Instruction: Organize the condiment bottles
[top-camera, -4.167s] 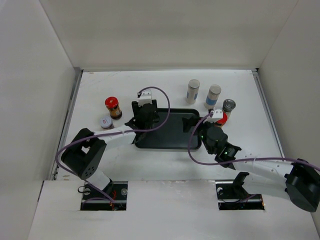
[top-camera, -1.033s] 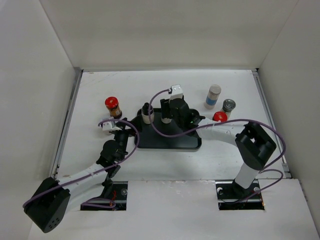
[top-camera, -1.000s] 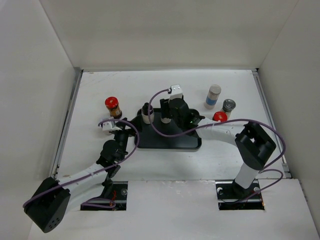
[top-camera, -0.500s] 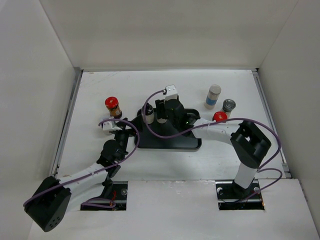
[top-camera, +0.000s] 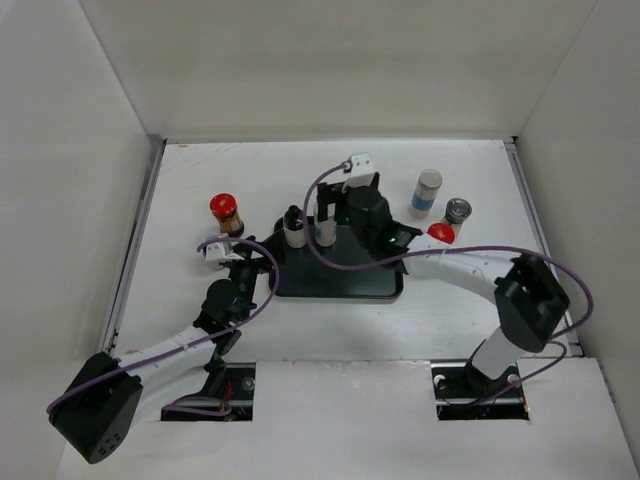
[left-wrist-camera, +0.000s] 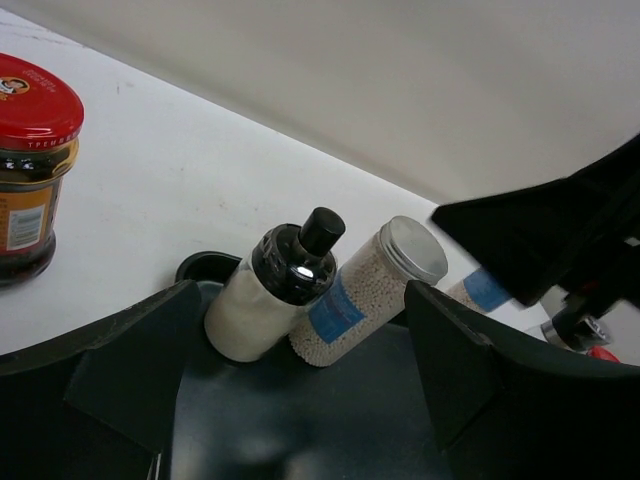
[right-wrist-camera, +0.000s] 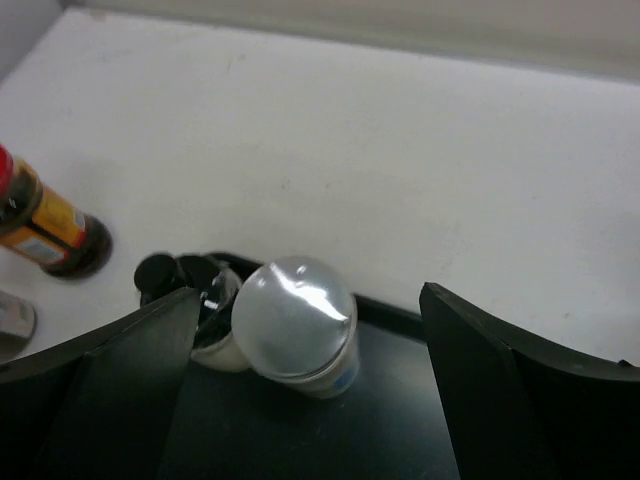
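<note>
1. On the worktop's left side a red-lidded jar stands upright, outside the tray. The left jaws sit just near of it, at the tray's left edge. They are spread wide with nothing between them.
2. At the tray's far-left corner stands the black-capped bottle, long axis vertical, cap up. Just beside it, perhaps touching, is a blue-labelled cylinder, also upright with its lid up.
3. The right jaws hang over that cylinder, parted wide and clear of its sides. I judge this to be the end of a placing step, with the cylinder let go in the tray.
4. Right of the tray, a second cylinder, a silver-lidded jar and another red-lidded jar stand upright on the worktop.
5. The next move, I think, calls for a straight lift so the fingers miss the cylinder's lid. The right arm can then reach for one of those three, coming down over the lid to close across the body.
</note>
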